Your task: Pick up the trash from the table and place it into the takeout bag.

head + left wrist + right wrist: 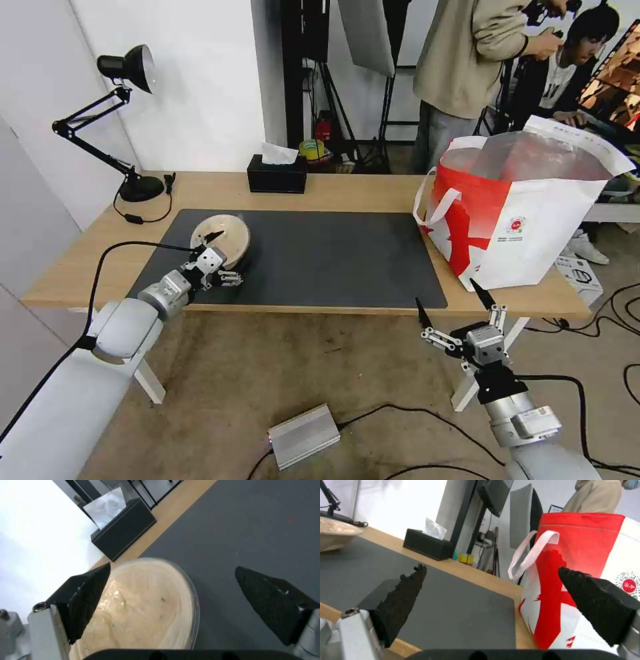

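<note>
From the head view we see the left gripper spread open at the round beige lidded bowl, which sits on the dark mat at the left of the table; the takeout bag stands open on the table's right end; the right gripper hangs open off the near edge, below the bag. In the left wrist view one finger lies against the bowl; the other stands apart over the mat. The right wrist view shows its jaws wide, with mat and bag beyond.
</note>
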